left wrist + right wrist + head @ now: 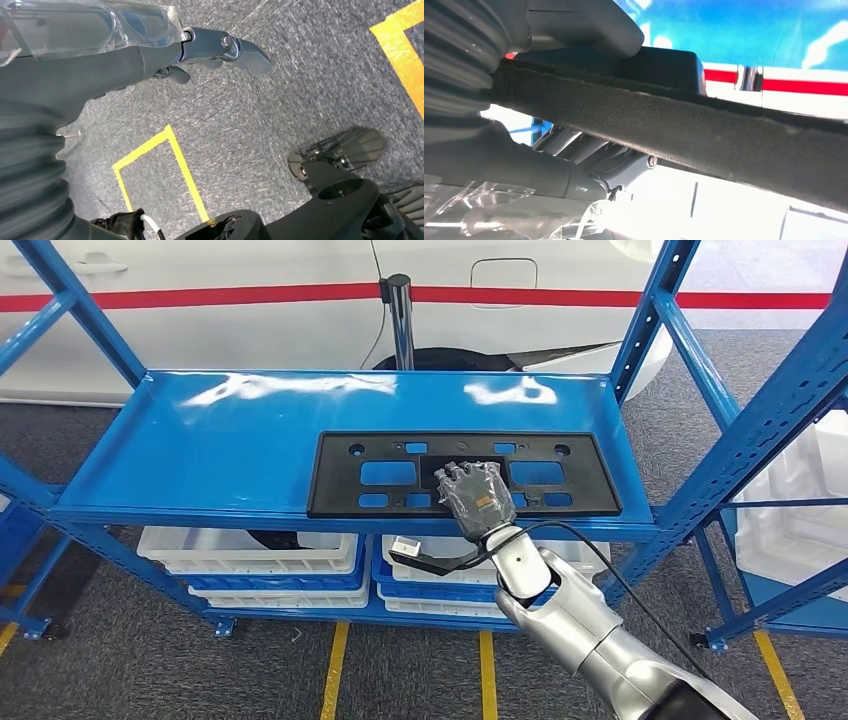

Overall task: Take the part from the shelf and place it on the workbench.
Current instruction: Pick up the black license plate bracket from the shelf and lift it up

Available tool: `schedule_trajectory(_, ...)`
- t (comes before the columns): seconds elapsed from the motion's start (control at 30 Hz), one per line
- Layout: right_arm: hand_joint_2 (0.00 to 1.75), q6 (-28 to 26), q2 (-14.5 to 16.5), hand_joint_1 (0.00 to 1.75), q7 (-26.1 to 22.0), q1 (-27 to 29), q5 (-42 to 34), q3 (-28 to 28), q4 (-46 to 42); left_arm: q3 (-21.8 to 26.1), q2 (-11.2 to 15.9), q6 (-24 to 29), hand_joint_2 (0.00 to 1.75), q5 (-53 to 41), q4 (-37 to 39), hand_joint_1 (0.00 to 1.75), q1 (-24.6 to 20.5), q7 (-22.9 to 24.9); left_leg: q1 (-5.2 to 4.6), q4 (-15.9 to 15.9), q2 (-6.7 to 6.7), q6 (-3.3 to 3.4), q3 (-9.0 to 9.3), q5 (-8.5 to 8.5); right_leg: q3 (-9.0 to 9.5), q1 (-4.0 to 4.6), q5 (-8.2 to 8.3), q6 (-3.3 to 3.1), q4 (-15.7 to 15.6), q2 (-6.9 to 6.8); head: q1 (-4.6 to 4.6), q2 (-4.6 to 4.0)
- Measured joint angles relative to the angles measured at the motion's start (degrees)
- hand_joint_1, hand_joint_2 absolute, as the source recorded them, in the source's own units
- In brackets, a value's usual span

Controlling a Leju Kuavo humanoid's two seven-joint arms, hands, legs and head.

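Observation:
The part (pixel 560 472) is a flat black plastic plate with several rectangular cutouts, lying on the blue shelf (pixel 220 450) close to its front edge. My right hand (pixel 475 495) is at the middle of the plate's near edge. In the right wrist view the plate's dark edge (pixel 704 130) runs between the grey thumb (pixel 584 25) on one face and the darker fingers (pixel 589 150) on the other, so the hand grips it. My left hand (pixel 150 55) hangs over grey carpet, its fingers stretched out and holding nothing.
Blue shelf uprights (pixel 760 430) stand at both sides. Under the shelf are white and blue bins (pixel 250 555), one with a black bracket (pixel 425 558). A white car body (pixel 250 310) stands behind. Yellow tape lines (pixel 335 670) mark the floor.

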Motion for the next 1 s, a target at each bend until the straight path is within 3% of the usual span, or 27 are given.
schedule_trajectory(0.27, 1.75, 0.3, -0.8, 1.75, -1.0, 0.4, 0.8, -0.9, -3.3, 0.0, 0.0, -1.2, 1.75, 0.9, 0.0, 0.00, 0.0, -0.7, 0.00, 0.0, 0.00, 0.00, -0.02, 0.00, -0.01, 0.00, 0.00, 0.00, 0.0, 0.00, 0.00, 0.00)
schedule_trajectory(0.43, 1.75, 0.8, -1.0, 1.75, -1.4, 0.6, 0.7, -0.9, -4.4, 0.1, 0.0, -1.6, 1.75, 1.3, 0.0, 0.00, 0.0, -0.7, -0.08, 0.4, 0.00, 0.43, -0.18, -0.28, 0.00, -0.16, 0.02, 0.16, 0.0, -0.01, 0.00, -0.01)
schedule_trajectory(0.57, 1.75, 1.1, -1.0, 1.75, -1.5, 0.8, 0.4, -1.0, -4.9, 0.1, 0.0, -1.9, 1.75, 1.4, 0.0, 0.00, 0.0, -0.7, -0.16, 0.7, 0.00, 0.84, -0.33, -0.16, 0.08, -0.22, 0.28, 0.60, -0.1, -0.01, -0.01, -0.01)
schedule_trajectory(0.63, 1.75, 1.2, -1.0, 1.75, -1.5, 0.8, 0.4, -1.0, -5.1, 0.1, 0.0, -2.0, 1.75, 1.5, 0.0, 0.00, 0.0, -0.7, 0.25, 0.1, 0.14, 1.27, -0.09, 0.57, -0.11, -0.17, -0.28, 1.06, 0.3, -0.03, 0.00, -0.02)
schedule_trajectory(0.7, 1.75, 1.3, -1.2, 1.75, -1.5, 0.9, 0.3, -1.0, -5.3, 0.1, -0.1, -2.0, 1.75, 1.6, 0.0, 0.00, -0.1, -0.7, 0.74, -0.4, 0.34, 1.59, 0.03, 1.15, -1.92, -0.10, -3.58, 1.57, 4.8, -0.10, 0.02, -0.02)
schedule_trajectory(0.77, 1.75, 1.4, -1.4, 1.75, -1.5, 1.1, 0.3, -1.0, -5.3, 0.1, -0.1, -2.1, 1.75, 1.6, 0.0, 0.00, -0.1, -0.7, 0.80, -0.4, 0.41, 1.65, -0.11, 1.22, -5.37, -0.29, -8.01, 2.08, 13.6, -0.16, 0.03, -0.01)
schedule_trajectory(0.8, 1.75, 1.5, -1.6, 1.75, -1.5, 1.4, 0.2, -1.0, -5.3, 0.1, -0.1, -2.1, 1.75, 1.6, 0.0, 0.00, 0.0, -0.7, 0.87, -0.3, 0.42, 1.62, -0.15, 1.24, -6.66, -0.46, -9.15, 2.29, 17.0, -0.18, 0.04, -0.02)
schedule_trajectory(0.83, 1.75, 1.5, -1.8, 1.75, -1.5, 1.6, 0.1, -1.0, -5.3, 0.1, -0.1, -2.2, 1.75, 1.6, 0.0, 0.00, 0.0, -0.7, 0.99, -0.3, 0.42, 1.57, -0.18, 1.25, -7.00, -0.64, -9.16, 2.48, 18.4, -0.21, 0.04, -0.02)
schedule_trajectory(0.87, 1.75, 1.6, -1.9, 1.75, -1.5, 1.8, 0.0, -1.0, -5.3, 0.1, -0.1, -2.2, 1.75, 1.7, 0.0, 0.00, 0.0, -0.7, 1.16, -0.2, 0.41, 1.48, -0.18, 1.26, -6.10, -0.82, -8.00, 2.64, 17.1, -0.26, 0.04, -0.02)
schedule_trajectory(0.93, 1.75, 1.7, -2.0, 1.75, -1.5, 1.9, 0.0, -1.0, -5.3, 0.1, -0.1, -2.3, 1.75, 1.7, 0.0, 0.00, -0.1, -0.7, 1.54, 0.0, 0.40, 0.98, -0.16, 1.16, -1.58, -1.25, -4.30, 3.06, 8.8, -0.44, 0.05, -0.02)
schedule_trajectory(1.0, 1.75, 1.8, -2.0, 1.75, -1.6, 1.7, 0.0, -1.0, -5.3, 0.1, -0.1, -2.3, 1.75, 1.8, 0.0, 0.00, -0.2, -0.7, 1.65, 0.1, 0.35, 0.10, -0.37, 1.17, 2.05, -1.18, -2.17, 2.94, 2.0, -0.29, 0.05, -0.02)
